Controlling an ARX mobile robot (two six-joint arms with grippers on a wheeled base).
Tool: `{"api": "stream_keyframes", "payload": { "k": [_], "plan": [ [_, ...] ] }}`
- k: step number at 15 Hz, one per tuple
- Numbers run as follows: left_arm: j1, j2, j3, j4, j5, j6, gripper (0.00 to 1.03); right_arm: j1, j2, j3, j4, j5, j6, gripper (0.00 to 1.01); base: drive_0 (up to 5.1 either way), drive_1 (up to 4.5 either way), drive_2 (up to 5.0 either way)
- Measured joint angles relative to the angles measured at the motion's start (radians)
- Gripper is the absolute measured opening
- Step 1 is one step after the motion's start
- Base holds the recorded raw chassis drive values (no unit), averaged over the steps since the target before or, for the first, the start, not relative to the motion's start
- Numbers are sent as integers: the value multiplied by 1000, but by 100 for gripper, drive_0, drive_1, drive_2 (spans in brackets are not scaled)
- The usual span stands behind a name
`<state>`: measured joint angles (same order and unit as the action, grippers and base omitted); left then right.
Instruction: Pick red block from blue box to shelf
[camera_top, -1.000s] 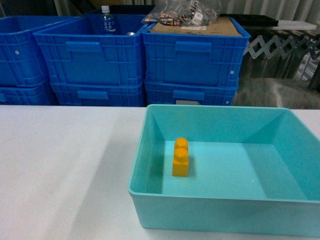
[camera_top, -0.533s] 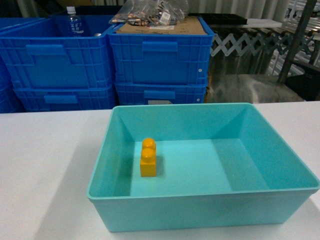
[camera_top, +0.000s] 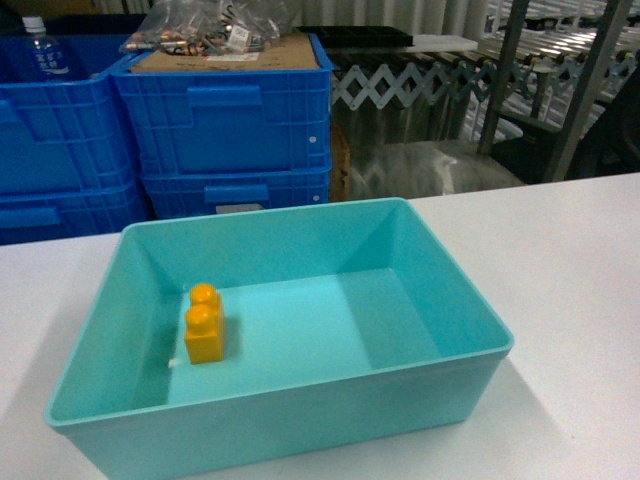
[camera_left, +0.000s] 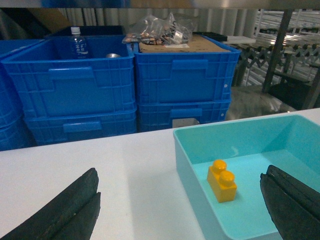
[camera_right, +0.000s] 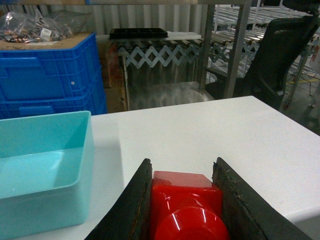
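The red block (camera_right: 186, 205) sits clamped between the two dark fingers (camera_right: 134, 205) of the right gripper (camera_right: 186, 220), filling the gap from pad to pad, its round stud facing the right wrist camera at 6 o'clock in that view. It is out of the blue box (camera_right: 45, 197), which lies at 9 o'clock from the block on the white desk (camera_right: 200, 130).

The left gripper (camera_left: 180, 210) has its fingers (camera_left: 65, 210) spread wide apart, one at 8 o'clock and one at 4 o'clock in the left wrist view, with nothing between them but desk, the box's near corner and the yellow block inside the box. Inside the box stands a yellow two-stud block (camera_top: 204, 322), toward the box's left wall in the head view.

Behind the desk at 11 o'clock are stacked dark blue crates (camera_top: 225, 120). Steel uprights of the shelf (camera_top: 585, 85) show at 1 o'clock.
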<state>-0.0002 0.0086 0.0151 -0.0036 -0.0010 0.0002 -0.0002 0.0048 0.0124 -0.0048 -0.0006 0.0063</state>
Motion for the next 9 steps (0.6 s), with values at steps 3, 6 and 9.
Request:
{"api": "stream_keyframes", "payload": {
  "k": [3, 6, 9],
  "plan": [
    [0, 0, 0, 0, 0, 0, 98, 0, 0, 0, 0, 0, 0, 29, -146, -146, -146],
    [0, 0, 0, 0, 0, 0, 98, 0, 0, 0, 0, 0, 0, 29, -159, -159, -159],
    [0, 0, 0, 0, 0, 0, 98, 0, 0, 0, 0, 0, 0, 29, -150, -150, -150]
  ]
}}
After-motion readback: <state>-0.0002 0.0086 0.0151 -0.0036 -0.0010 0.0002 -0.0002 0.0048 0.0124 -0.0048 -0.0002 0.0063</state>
